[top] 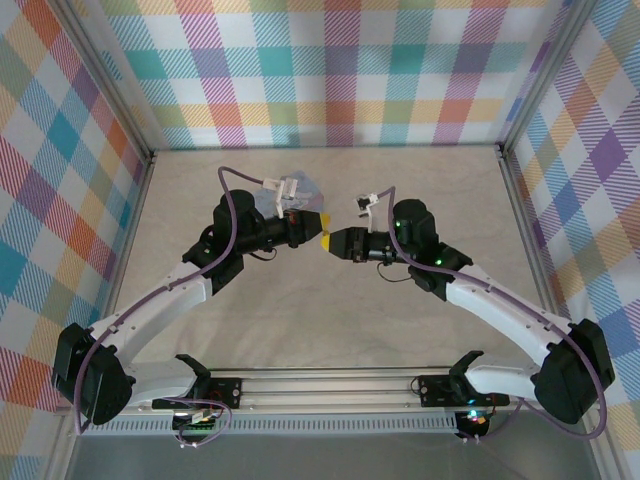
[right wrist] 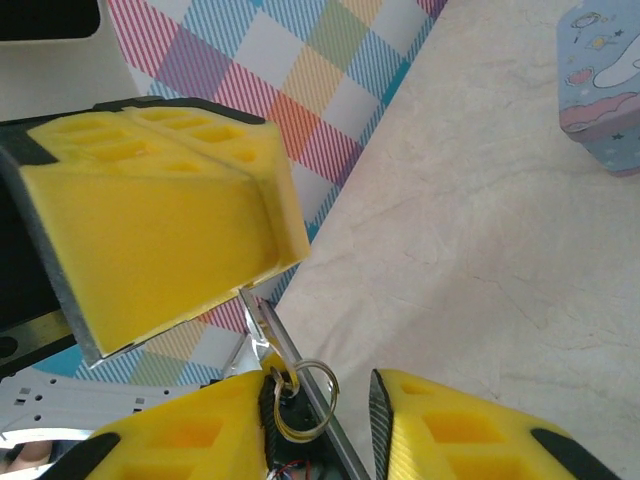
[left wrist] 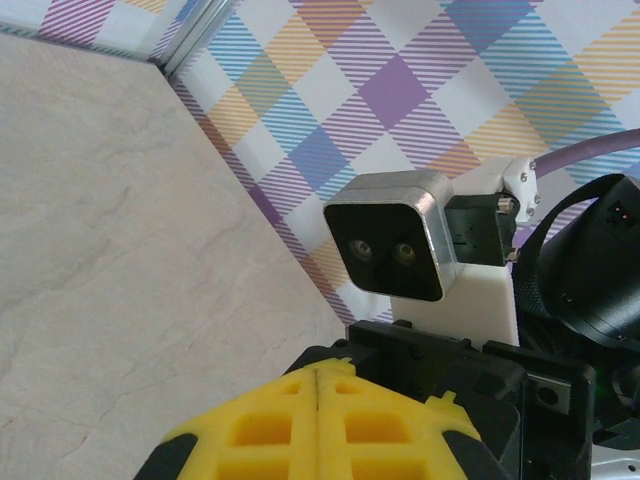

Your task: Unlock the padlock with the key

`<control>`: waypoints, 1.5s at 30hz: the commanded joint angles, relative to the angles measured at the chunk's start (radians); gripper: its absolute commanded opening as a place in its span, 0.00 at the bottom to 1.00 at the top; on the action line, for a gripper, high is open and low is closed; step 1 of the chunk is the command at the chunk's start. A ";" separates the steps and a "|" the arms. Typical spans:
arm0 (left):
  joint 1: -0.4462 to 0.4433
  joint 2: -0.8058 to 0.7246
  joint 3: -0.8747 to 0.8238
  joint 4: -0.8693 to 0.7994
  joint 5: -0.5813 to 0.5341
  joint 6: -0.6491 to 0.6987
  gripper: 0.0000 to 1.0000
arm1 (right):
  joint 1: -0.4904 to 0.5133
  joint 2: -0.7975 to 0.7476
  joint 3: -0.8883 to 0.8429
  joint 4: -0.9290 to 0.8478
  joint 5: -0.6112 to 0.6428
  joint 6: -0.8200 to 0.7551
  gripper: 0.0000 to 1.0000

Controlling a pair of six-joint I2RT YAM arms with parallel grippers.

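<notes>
Right gripper (right wrist: 325, 400) stands released around the thin, stiff, slippery key (right wrist: 270, 325); the clenched left gripper (right wrist: 285, 245) meets its far end. Best pinched flat-sided.

Showing as a thin silvery key (right wrist: 292, 352), slanting from 11 o'clock down to 5 o'clock. Meeting the tip of the left gripper (right wrist: 285, 235) at its upper end, dipping between the fingers of the right gripper (right wrist: 330, 400) at its lower end. Carrying a small wire loop (right wrist: 322, 392) low on its length.
</notes>
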 commanded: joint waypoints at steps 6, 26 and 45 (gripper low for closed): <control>-0.012 -0.008 -0.015 0.044 0.008 -0.004 0.00 | 0.001 -0.008 0.030 0.056 -0.014 0.013 0.25; -0.012 -0.015 -0.011 0.025 -0.022 0.007 0.06 | 0.002 -0.062 0.016 -0.053 0.029 -0.044 0.00; -0.012 -0.019 0.017 -0.061 -0.062 -0.007 0.60 | 0.002 -0.097 0.018 -0.164 0.087 -0.130 0.00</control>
